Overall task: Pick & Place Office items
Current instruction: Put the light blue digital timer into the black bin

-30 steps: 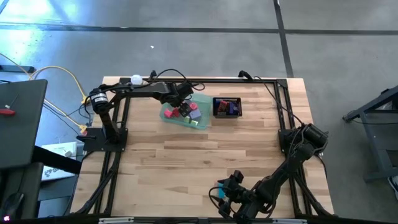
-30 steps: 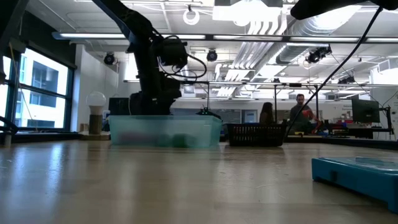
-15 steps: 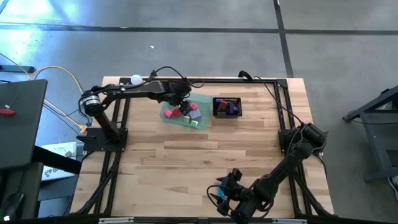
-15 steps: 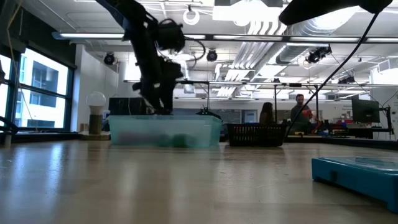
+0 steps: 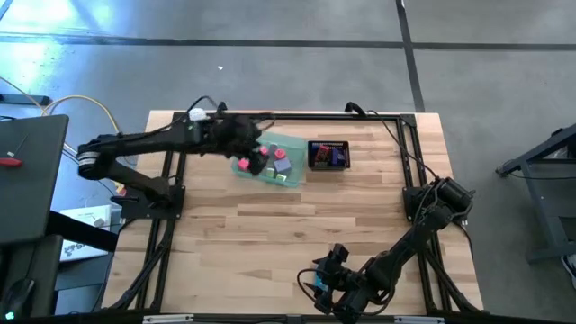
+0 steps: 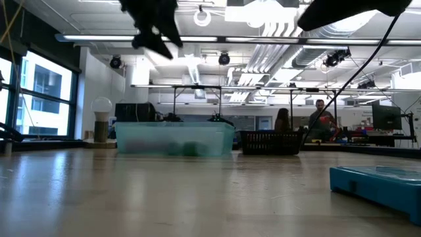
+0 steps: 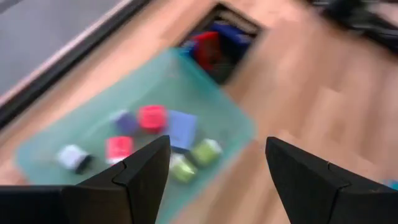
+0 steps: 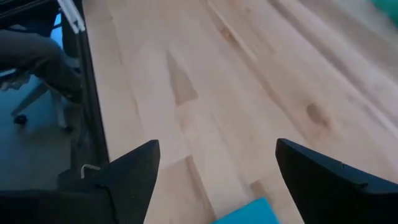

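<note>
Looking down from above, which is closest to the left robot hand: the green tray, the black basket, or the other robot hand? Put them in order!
From the left gripper, open above the tray's far left corner:
1. The green tray, right beside it, toward the table's middle.
2. The black basket, just past the tray's right end.
3. The right gripper, open, at the near edge of the table.

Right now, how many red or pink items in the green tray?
3 visible. One red block sits mid-tray beside the blue piece; one pinkish-red block lies nearer the white-and-black item; another lies at the tray's left end. The picture is blurred, and others may be hidden.
</note>
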